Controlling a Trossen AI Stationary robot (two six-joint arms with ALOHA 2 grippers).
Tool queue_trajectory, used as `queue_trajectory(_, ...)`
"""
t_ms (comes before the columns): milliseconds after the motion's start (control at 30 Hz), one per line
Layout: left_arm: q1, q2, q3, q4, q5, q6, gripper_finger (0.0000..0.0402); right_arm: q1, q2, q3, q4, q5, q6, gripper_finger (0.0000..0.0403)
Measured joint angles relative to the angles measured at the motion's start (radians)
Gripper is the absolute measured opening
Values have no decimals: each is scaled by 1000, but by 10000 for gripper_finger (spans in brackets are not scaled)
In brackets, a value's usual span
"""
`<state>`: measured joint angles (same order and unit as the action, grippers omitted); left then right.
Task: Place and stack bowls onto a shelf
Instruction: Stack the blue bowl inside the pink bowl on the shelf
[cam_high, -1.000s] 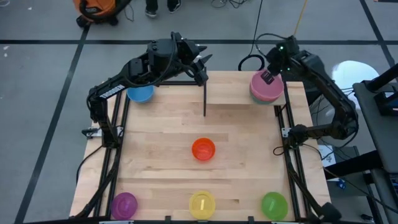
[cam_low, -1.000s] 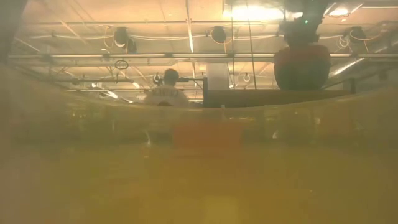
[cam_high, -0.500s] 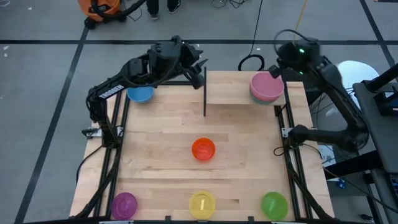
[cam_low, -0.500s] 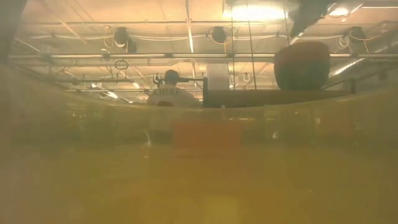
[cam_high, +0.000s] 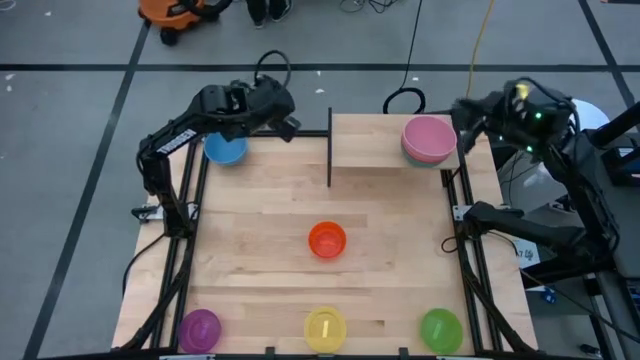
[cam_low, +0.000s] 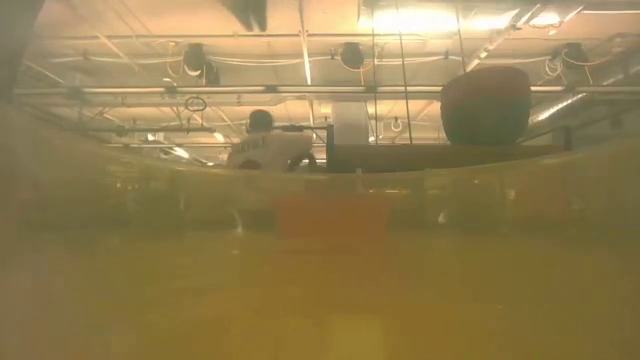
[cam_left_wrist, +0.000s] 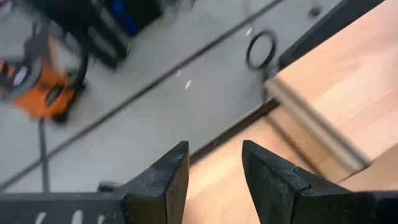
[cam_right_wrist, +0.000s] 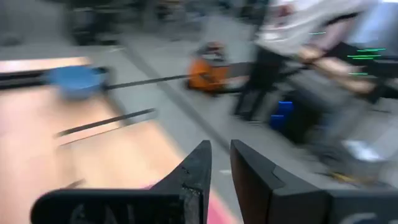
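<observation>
While both empty hands hang parted off the table's far edge, the pink bowl (cam_high: 429, 137) tops the shelf (cam_high: 390, 142) corner.

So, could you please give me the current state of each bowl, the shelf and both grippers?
pink bowl: upright, stacked on the shelf, released
shelf: carries only the pink stack
blue bowl: upright, on the table's far left corner
orange bowl: upright, mid-table
purple bowl: upright, near edge
yellow bowl: upright, near edge
green bowl: upright, near edge
left gripper: open, empty
right gripper: slightly parted, empty
</observation>
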<state>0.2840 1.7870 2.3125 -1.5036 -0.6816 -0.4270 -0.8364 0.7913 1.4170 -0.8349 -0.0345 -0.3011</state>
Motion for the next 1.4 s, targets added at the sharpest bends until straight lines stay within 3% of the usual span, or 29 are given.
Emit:
queue_trajectory(133,24,0,0,-67,28,-73,154,14,1,0,-150,-160,-1,52)
queue_trajectory(333,31,0,-1,-56,46,-33,154,31,22,-1,-386,-276,-54,52)
queue_trajectory(533,32,0,-1,-56,50,-27,154,47,42,-29,-465,-440,-77,52)
queue_trajectory(733,32,0,-1,-56,50,-27,154,50,42,-176,-450,-420,-93,52)
queue_trajectory(1033,32,0,-1,-56,50,-20,154,49,41,-364,-232,-177,-120,52)
queue_trajectory(1100,32,0,-2,-56,50,-16,154,49,41,-385,-197,-168,-127,52)
queue_trajectory(1233,32,0,-2,-57,65,-12,154,51,39,-392,-169,-212,-120,52)
queue_trajectory(1400,46,0,-2,-67,143,-19,154,84,11,-377,-146,-455,-71,52)
